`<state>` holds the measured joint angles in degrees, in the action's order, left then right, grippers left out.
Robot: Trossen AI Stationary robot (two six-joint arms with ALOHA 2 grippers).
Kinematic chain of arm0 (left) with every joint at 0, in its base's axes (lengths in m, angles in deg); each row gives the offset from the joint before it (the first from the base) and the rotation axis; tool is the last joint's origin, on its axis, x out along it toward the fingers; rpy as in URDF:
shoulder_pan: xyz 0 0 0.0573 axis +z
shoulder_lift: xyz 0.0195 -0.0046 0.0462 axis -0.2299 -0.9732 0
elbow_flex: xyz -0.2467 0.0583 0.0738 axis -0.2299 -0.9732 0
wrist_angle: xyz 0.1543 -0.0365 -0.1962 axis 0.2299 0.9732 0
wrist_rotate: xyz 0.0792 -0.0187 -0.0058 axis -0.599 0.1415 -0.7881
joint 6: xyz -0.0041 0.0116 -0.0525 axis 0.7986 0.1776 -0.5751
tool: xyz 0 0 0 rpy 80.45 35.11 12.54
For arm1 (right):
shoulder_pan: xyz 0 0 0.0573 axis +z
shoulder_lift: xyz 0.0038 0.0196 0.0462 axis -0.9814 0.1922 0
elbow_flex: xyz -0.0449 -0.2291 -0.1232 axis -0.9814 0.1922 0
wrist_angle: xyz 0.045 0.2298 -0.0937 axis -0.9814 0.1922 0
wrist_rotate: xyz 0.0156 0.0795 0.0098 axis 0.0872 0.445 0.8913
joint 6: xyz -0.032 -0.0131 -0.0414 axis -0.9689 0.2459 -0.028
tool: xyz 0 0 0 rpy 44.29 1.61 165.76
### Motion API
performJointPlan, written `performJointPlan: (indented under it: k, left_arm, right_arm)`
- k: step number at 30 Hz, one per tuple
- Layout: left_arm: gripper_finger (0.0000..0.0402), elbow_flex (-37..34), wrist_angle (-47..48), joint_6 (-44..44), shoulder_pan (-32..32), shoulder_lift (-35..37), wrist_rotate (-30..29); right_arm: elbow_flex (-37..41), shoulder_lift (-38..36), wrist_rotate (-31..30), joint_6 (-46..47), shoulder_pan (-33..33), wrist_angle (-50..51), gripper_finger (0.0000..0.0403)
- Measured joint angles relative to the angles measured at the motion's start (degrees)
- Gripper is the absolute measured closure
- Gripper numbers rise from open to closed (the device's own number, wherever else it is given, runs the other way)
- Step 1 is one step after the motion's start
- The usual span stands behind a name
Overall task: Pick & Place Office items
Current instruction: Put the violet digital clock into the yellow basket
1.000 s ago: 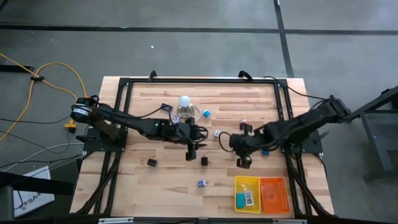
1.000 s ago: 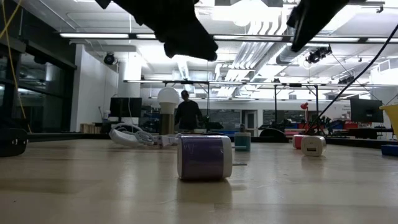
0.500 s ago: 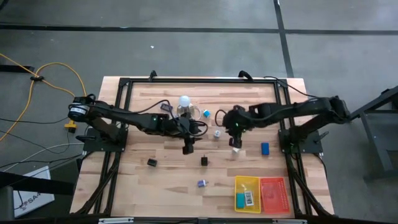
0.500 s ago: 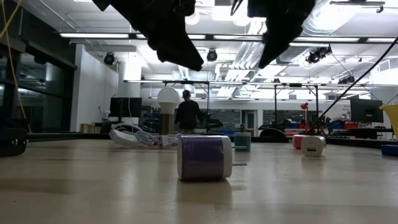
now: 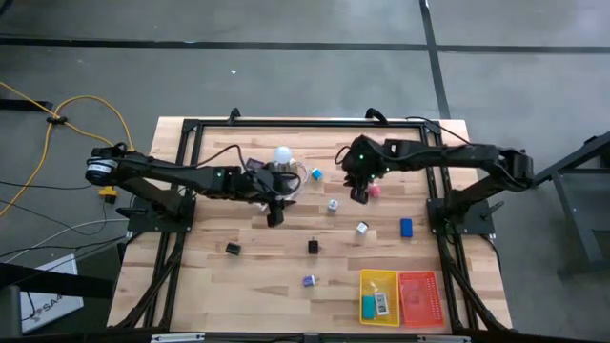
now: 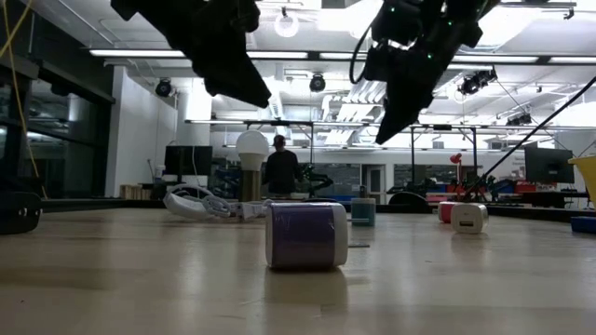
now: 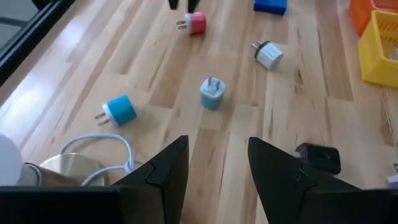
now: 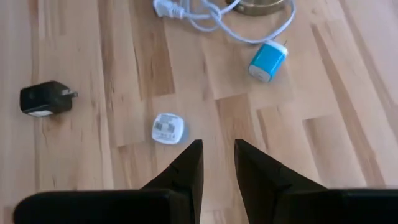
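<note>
- While the left arm pulls back, the right gripper has swung back from the middle and down to the far-centre of the table, where it hangs just beside the pink plug.
- Right fingers: narrowly parted, nothing between them.
- The white plug now lies bare on the wood near the blue block. A second ago the arm covered that spot, and I can't tell whether the plug was dropped or just uncovered.
- Left gripper has backed toward its own side, away from the black adapter. Fingers part open, empty.
- Yellow tray holds a teal piece and a white one and the orange tray looks empty. Nothing new has been placed.
- My read: the right arm is lining up a fresh pick, with the pink plug or the pale plug the likely target.
- Most items are still loose on the table, so the task is early on.
</note>
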<state>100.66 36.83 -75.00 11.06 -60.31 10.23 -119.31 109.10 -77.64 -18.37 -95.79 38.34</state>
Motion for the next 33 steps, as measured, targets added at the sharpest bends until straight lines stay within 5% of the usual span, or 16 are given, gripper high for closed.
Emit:
performJointPlan:
  k: [22, 33]
  left_arm:
    - [0.0243, -2.6, -0.1, -5.0, -5.5, 2.0, -4.9]
    - [0.0243, -8.1, -1.1, -4.8, -7.2, 7.0, -13.1]
  right_arm:
    - [0.0, 0.0, 0.3, -0.4, -1.2, -5.7, 0.0325]
    - [0.0, 0.0, 0.3, -0.3, -1.2, -8.8, 0.0325]
